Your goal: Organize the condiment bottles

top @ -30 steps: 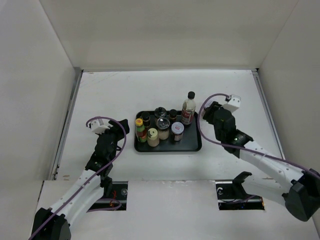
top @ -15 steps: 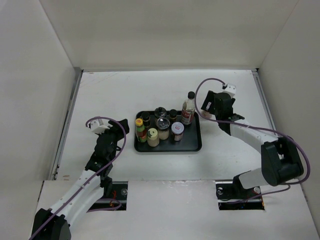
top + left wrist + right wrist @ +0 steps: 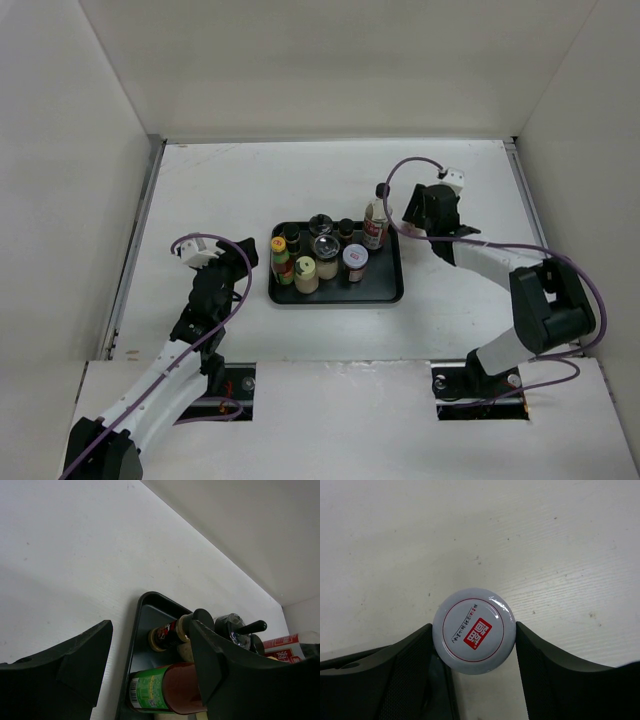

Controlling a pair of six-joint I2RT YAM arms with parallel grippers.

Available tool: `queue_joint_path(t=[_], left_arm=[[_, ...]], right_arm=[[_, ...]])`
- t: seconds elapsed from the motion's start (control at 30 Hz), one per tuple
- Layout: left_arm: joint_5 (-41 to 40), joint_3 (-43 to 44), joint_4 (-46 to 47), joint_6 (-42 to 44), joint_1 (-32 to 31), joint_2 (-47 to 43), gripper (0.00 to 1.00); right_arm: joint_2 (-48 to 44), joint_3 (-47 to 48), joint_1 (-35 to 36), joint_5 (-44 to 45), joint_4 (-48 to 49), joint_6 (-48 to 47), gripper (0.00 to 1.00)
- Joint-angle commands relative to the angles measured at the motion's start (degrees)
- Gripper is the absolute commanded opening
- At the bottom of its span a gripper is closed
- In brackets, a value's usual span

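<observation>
Right pincer (image 3: 412, 222) has swung in beside the tall bottle (image 3: 376, 216) at the tray (image 3: 390, 292) edge, gripping a white-lidded jar (image 3: 474, 630); left pincer (image 3: 150, 660) open, idle; most bottles already trayed

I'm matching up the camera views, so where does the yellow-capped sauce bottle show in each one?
Top external: sauce bottle stands at the black tray's left end.
Left wrist: bottom centre, green label showing.
Right wrist: not in it.
Shared landmark: the black tray, in the first two.
</observation>
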Motion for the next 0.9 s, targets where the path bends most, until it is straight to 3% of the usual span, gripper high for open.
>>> queue_joint_path(t=[0.0,0.2,0.47,0.7,0.87], left_arm=[[-0.33,-0.36,2.59,0.57,-0.28,-0.31,0.61],[-0.33,-0.45,2.68,0.57,-0.19,-0.14,0.61],[-0.07,-0.45,2.59,0.40,-0.02,-0.31,0.61],[-0.86,-0.62,2.41,0.57,-0.02,-0.75,0.61],[-0.86,-0.62,2.41,0.57,0.42,-0.66,0.62]], right_arm=[[-5.13,-1.92,0.21,4.07,4.33,0.71,0.50],[-19.80,-9.83,5.92,8.38,2.32,2.11,0.49],[-36.60,-15.73,17.69,12.25,-8.23,5.71,0.48],[-34.25,-16.96,28.85,13.57,-5.79,8.27,0.49],[-29.41,-16.79,31.50,14.10,-2.88,8.88,0.49]])
